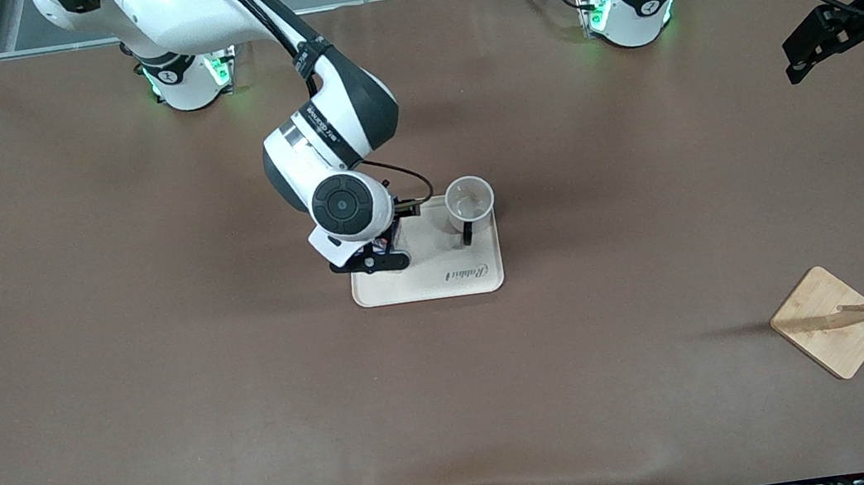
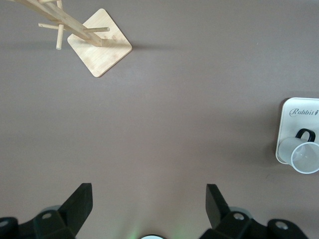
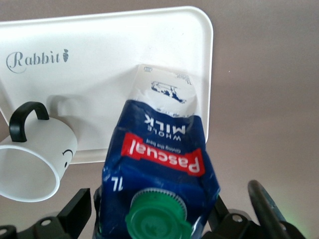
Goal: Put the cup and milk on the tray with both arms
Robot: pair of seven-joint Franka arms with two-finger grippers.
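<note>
Right wrist view: right end effector (image 3: 149, 219) is open around the milk (image 3: 159, 164) on the tray (image 3: 99, 59), beside the cup (image 3: 37, 159).
Left end effector (image 2: 147, 206): open, waiting.

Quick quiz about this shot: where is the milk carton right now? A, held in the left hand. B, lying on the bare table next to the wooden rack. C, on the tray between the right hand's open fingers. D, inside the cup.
C: the right wrist view shows the milk carton on the tray between the right hand's open fingers, beside the cup, while the left hand is open and holds nothing.
</note>
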